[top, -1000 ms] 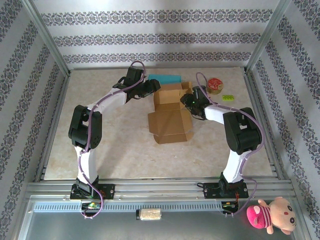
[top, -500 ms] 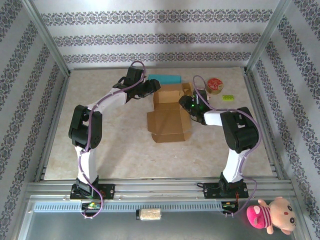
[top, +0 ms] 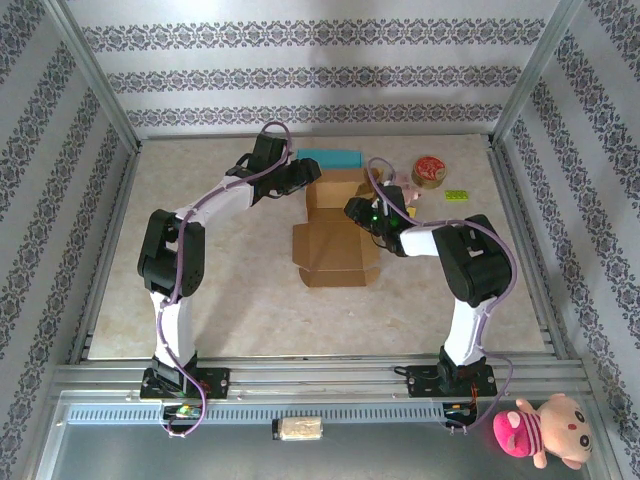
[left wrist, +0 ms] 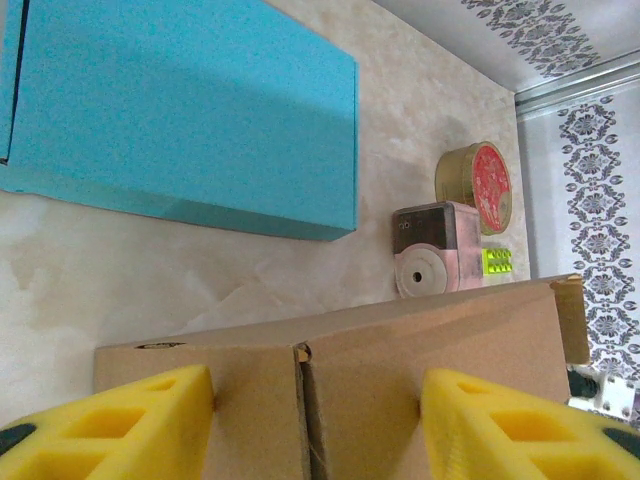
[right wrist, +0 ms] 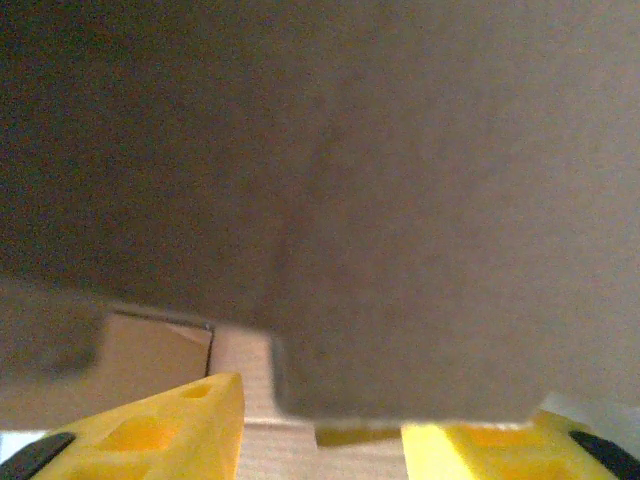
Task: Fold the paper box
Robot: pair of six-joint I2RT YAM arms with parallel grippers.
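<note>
On the table (top: 200, 280), saw the cardboard box (top: 338, 235) in the middle, half folded. Saw the left gripper (left wrist: 315, 385) spread open at its far wall. Could not make out the hold of the right gripper (right wrist: 320, 415); lost most of that close view behind blurry dark cardboard.

Right gripper (top: 353, 209): moved left, still above the right edge of the box (top: 335, 252). Box: near flap shifted slightly left. Pink camera (top: 410, 181): newly uncovered behind the right arm.
</note>
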